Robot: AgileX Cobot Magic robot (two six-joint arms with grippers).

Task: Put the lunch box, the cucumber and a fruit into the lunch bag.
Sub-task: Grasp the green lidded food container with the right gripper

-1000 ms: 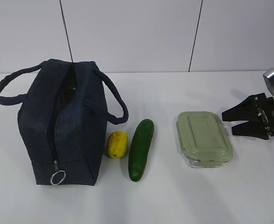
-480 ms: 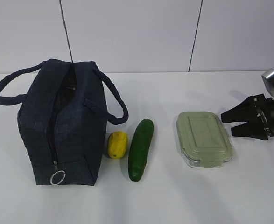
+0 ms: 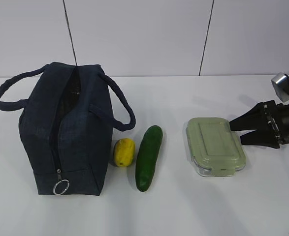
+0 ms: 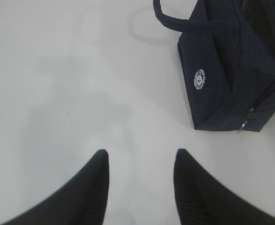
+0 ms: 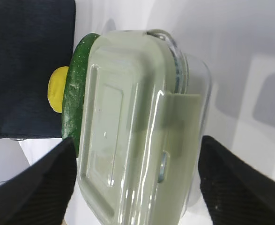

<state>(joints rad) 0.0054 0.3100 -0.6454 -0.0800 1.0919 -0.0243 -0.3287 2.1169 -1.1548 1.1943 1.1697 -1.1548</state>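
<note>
The right gripper (image 3: 235, 132), jaws spread wide and empty, has advanced to the lunch box (image 3: 214, 146) at the worktop's right edge. Grasping is next. The left gripper (image 4: 141, 161) hovers half-open, holding nothing.

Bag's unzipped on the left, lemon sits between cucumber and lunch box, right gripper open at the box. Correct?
One slip: the yellow fruit lies between the lunch bag and the cucumber, not by the lunch box, as the exterior view shows. The bag is unzipped; the right gripper is open at the box.

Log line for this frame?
stage: reaching lunch box | right claw: open, at its right end | left claw: open, empty | lunch bag: unzipped
</note>
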